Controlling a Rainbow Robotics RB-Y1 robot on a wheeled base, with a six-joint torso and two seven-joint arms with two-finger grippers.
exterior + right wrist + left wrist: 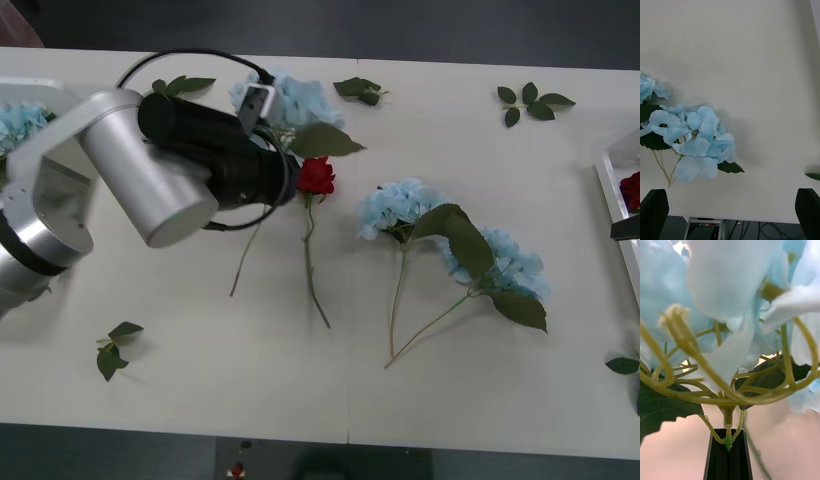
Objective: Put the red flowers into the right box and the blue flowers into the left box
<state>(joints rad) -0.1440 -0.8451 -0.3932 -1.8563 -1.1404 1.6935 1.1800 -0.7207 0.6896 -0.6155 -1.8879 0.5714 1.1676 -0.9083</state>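
my left arm's raised over the table, left gripper (728,450) pinched tight on a blue flower (290,100) stem (red rose (316,176) just beside it)

The left pincer (728,450) has its two black fingers (717,461) pressed together on the green stem (728,440) of a blue flower (726,288), right where the thin yellow-green stalks fan out. Pale blue petals crowd close above, blurred. A dark green leaf (662,408) hangs to one side, with the pale bench (790,450) beyond.
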